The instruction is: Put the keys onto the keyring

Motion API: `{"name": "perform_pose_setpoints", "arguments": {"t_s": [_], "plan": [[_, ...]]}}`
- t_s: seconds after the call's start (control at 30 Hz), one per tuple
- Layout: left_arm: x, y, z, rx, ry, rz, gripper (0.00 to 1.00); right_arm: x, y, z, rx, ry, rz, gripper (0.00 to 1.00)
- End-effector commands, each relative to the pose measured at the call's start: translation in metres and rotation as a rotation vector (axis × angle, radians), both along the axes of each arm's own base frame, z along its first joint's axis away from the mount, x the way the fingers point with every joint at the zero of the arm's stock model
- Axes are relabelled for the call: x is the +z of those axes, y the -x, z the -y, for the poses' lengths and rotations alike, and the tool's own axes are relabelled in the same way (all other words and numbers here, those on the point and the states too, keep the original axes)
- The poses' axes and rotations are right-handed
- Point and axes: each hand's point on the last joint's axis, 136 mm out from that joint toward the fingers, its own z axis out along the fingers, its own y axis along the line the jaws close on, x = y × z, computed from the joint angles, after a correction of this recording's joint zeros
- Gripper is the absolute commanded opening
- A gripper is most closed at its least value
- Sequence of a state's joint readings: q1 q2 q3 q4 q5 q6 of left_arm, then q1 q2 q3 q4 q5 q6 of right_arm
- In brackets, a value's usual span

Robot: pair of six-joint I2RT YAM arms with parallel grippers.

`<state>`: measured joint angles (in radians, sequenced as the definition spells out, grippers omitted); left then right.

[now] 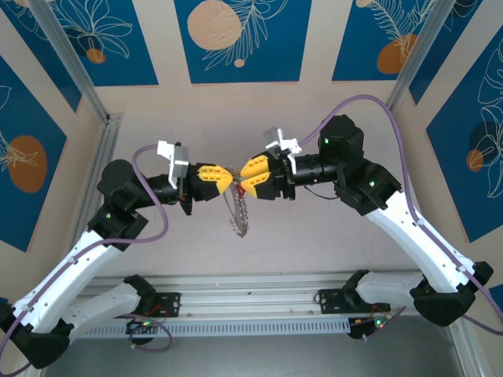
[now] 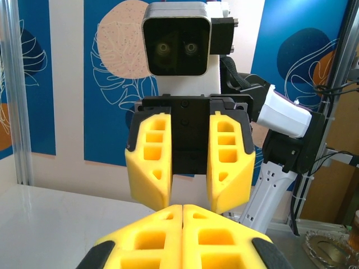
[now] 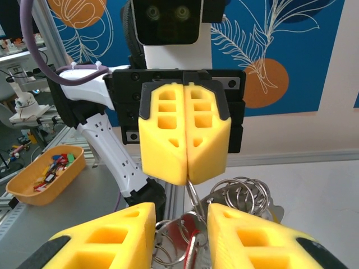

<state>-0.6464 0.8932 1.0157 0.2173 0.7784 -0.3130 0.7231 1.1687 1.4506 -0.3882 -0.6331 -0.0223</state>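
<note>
Grippers, two, tips nearly meeting above the middle of the table. Item one, my left gripper: fingers pressed together, pinching a wire of the keyring at the tips. Item two, my right gripper: fingers apart, with the key, red-headed, and several ring coils in the gap; I cannot tell whether either pad touches them. Chain hangs below the pinch; its contact with the table is unclear. Room: bare tabletop all round, frame posts and rear wall well apart from both.
</note>
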Motion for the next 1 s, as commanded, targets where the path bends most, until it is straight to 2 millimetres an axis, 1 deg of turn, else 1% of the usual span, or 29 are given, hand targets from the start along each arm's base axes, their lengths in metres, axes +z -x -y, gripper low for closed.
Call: {"name": "perform_pose_setpoints", "arguments": {"t_s": [0.0,0.1,0.27,0.5,0.6,0.77,0.97], "plan": [[0.012,0.01,-0.002,-0.026,0.028,0.055,0.0,-0.004,-0.004,0.0,-0.012,0.009,-0.009,0.29],[0.013,0.011,-0.002,-0.032,0.03,0.055,0.0,-0.007,-0.006,-0.002,-0.006,0.014,-0.02,0.27],[0.013,0.011,-0.002,-0.035,0.033,0.053,0.0,-0.005,-0.004,-0.005,0.027,-0.002,-0.027,0.26],[0.014,0.011,-0.002,-0.033,0.036,0.052,0.0,-0.009,0.0,-0.01,0.065,0.006,-0.037,0.24],[0.014,0.011,-0.002,-0.032,0.037,0.052,0.0,-0.011,0.0,-0.012,0.073,0.012,-0.045,0.16],[0.013,0.01,-0.002,-0.033,0.036,0.05,0.0,-0.012,0.001,-0.014,0.078,0.012,-0.038,0.01],[0.008,0.006,-0.001,-0.015,0.015,0.037,0.0,-0.006,0.006,-0.01,0.085,-0.006,-0.011,0.0]]}}
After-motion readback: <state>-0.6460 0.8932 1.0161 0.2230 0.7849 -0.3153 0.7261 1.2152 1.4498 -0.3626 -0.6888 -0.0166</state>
